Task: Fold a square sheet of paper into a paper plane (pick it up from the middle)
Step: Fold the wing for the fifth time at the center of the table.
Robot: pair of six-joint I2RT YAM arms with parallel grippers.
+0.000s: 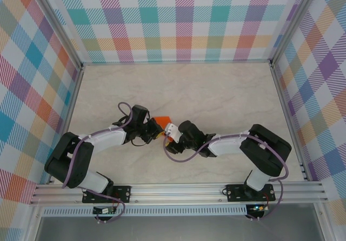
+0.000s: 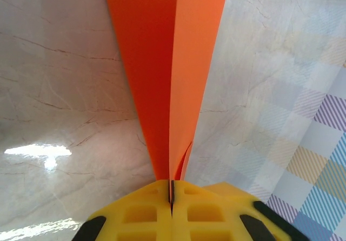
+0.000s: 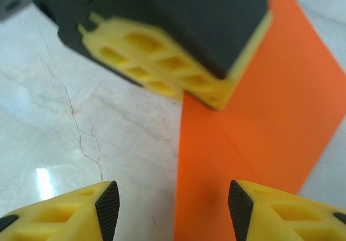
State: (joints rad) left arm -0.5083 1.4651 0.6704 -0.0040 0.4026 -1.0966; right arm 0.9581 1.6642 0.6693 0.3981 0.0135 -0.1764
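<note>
Left gripper (image 2: 171, 191) pinches our creased orange sheet (image 2: 167, 62) (right gripper (image 3: 173, 206) stands open near it); we judge first folds done, the wings remaining.

place: a robot lab test booth | signs: two robot arms (image 1: 102, 138) bolted to a metal rail (image 1: 178, 189) | bright checked walls (image 1: 178, 19) around | pale stone-look desk (image 1: 216, 89)

A pale, marble-veined table (image 1: 216, 89) fills the floor of the booth, with a white glare (image 2: 38, 152) on it in the left wrist view. Plaid walls (image 1: 184, 19) in pastel checks stand on three sides, and grooved aluminium rails (image 1: 178, 189) run along the near edge.
</note>
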